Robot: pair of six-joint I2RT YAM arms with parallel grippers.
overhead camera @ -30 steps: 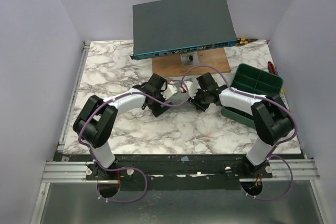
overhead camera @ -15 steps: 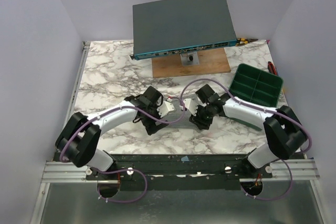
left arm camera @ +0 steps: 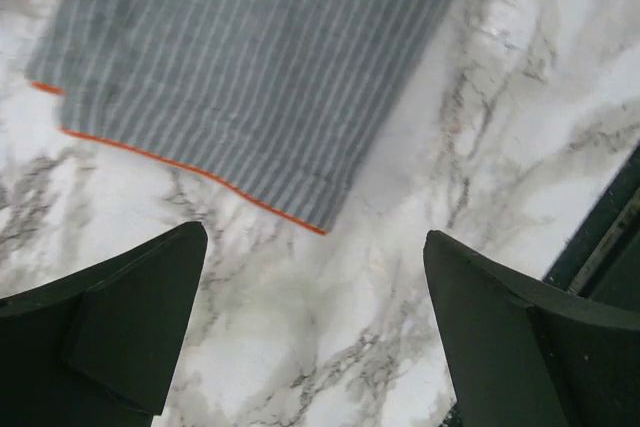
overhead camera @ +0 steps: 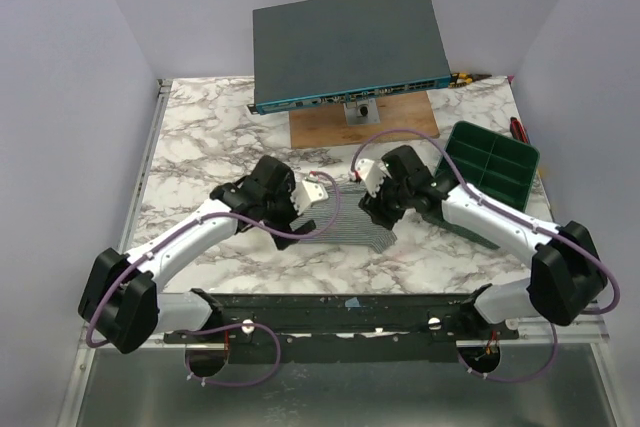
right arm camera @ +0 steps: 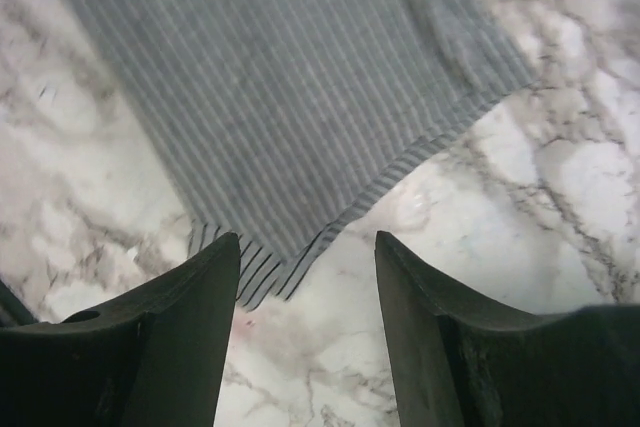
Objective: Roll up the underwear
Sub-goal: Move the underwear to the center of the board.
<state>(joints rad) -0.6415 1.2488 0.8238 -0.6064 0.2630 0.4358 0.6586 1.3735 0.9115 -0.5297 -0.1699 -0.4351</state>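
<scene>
Both grippers are released and hold nothing: the left gripper (left arm camera: 312,247) has its jaws spread wide above the marble table (overhead camera: 200,137), just off the orange-trimmed hem of the underwear (overhead camera: 345,219). The right gripper (right arm camera: 307,247) has its jaws apart over another edge of the cloth. The underwear, grey with thin pale stripes, lies spread out near the table's front middle, between the two arms, with a green tray (overhead camera: 490,162) well off to the right.
</scene>
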